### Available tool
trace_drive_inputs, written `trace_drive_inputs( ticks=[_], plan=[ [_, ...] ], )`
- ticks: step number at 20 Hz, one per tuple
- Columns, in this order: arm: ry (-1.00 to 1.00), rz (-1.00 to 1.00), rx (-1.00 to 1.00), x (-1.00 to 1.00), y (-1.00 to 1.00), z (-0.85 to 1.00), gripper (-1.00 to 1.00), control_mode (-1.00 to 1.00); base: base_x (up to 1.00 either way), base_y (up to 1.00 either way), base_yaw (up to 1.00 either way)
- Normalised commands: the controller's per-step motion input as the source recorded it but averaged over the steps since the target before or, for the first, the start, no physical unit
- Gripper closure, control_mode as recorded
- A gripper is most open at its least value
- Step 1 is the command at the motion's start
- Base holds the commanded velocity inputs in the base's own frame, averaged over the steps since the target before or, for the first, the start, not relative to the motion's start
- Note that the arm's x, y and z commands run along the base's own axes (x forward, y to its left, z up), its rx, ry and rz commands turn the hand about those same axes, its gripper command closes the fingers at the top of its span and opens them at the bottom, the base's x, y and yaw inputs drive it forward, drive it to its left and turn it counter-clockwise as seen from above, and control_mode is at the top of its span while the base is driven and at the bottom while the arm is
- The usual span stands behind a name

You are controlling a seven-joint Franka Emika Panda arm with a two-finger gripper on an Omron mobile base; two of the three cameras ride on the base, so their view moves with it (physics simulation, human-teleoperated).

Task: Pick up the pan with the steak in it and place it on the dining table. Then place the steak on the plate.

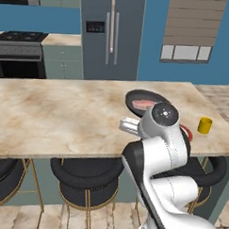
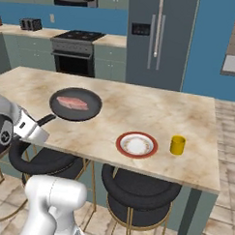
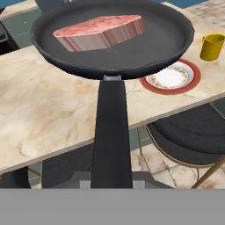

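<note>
end effector (image 3: 111, 182) grasping pan (image 2: 75, 104) handle | steak (image 2: 72, 103) in pan | pan above counter (image 2: 139, 110) | plate (image 2: 136, 145) right, near yellow cup (image 2: 177, 145)

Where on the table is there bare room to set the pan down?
The table is bare across its far half, toward the fridge, and left of the pan with the steak. The near right corner is crowded: the plate and yellow cup sit side by side there.
</note>
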Motion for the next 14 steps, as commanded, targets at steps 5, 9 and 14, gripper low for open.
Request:
trace_drive_inputs(
  ticks=[5, 9, 14],
  plan=[
    [0.05, 0.01, -0.04, 0.54, 0.0, -0.5, 1.0, -1.0, 0.0, 0.0, 0.0],
    [0.06, 0.0, -0.03, 0.42, -0.03, -0.53, 1.0, -1.0, 0.0, 0.0, 0.0],
    [0.09, 0.1, 0.0, 0.14, -0.22, -0.36, 1.0, -1.0, 0.0, 0.0, 0.0]
  ],
)
